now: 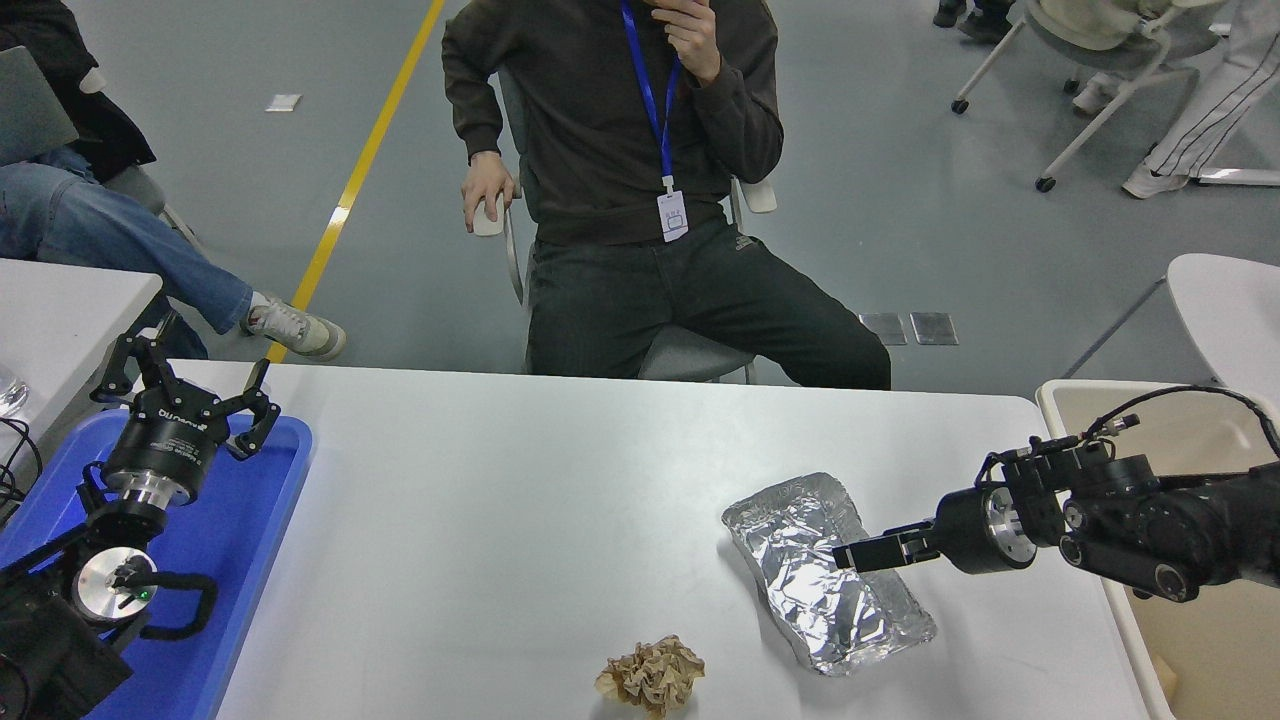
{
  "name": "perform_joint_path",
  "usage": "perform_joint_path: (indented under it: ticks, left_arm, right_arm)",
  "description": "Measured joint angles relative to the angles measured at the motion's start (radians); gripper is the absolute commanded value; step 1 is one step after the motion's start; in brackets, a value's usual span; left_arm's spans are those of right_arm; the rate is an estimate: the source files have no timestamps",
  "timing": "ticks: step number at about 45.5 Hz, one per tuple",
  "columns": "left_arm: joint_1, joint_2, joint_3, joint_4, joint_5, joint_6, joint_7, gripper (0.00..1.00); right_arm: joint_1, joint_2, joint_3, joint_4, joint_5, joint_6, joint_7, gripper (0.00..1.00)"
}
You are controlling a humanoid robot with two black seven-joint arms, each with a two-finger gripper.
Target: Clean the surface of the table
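The table surface (520, 500) is a wide white top. A rectangular parcel wrapped in crumpled silver foil (800, 540) lies on it right of centre. A crumpled brown paper ball (652, 675) lies near the front edge. My right gripper (848, 556) reaches in from the right and hangs low over the foil's right part, pointing left; it is seen edge-on. My left gripper (190, 368) is open and empty, parked over the blue tray (250, 540) at the lower left.
A beige bin (1190, 640) stands off the table's right edge, under my right arm. A person sits at the far side (640, 200). A smaller white tabletop (60, 300) stands at the left, with a second seated person behind it.
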Motion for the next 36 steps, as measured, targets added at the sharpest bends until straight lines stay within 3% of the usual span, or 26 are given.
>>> perform_joint_path:
  ticks: [8,22,25,26,28,36]
  left_arm:
    - [0.0,0.0,0.0,0.0,0.0,0.0,0.0,1.0]
    - [0.0,0.0,0.0,0.0,0.0,0.0,0.0,1.0]
    - [0.0,0.0,0.0,0.0,0.0,0.0,0.0,1.0]
    - [0.0,0.0,0.0,0.0,0.0,0.0,0.0,1.0]
    - [0.0,0.0,0.0,0.0,0.0,0.0,0.0,1.0]
    - [0.0,0.0,0.0,0.0,0.0,0.0,0.0,1.0]
  right_arm:
    - [-0.022,0.015,-0.001,-0.009,0.0,-0.054,0.0,0.87]
    - [-0.06,0.04,-0.004,-0.052,0.001,-0.118,0.0,0.77]
    - [-0.066,0.043,-0.009,-0.058,0.001,-0.13,0.0,0.66]
    - [-0.068,0.045,-0.013,-0.06,0.001,-0.134,0.0,0.52]
    - [-0.071,0.047,-0.022,-0.063,0.001,-0.14,0.0,0.41]
    - [-0.08,0.054,-0.052,-0.085,0.003,-0.152,0.0,0.09]
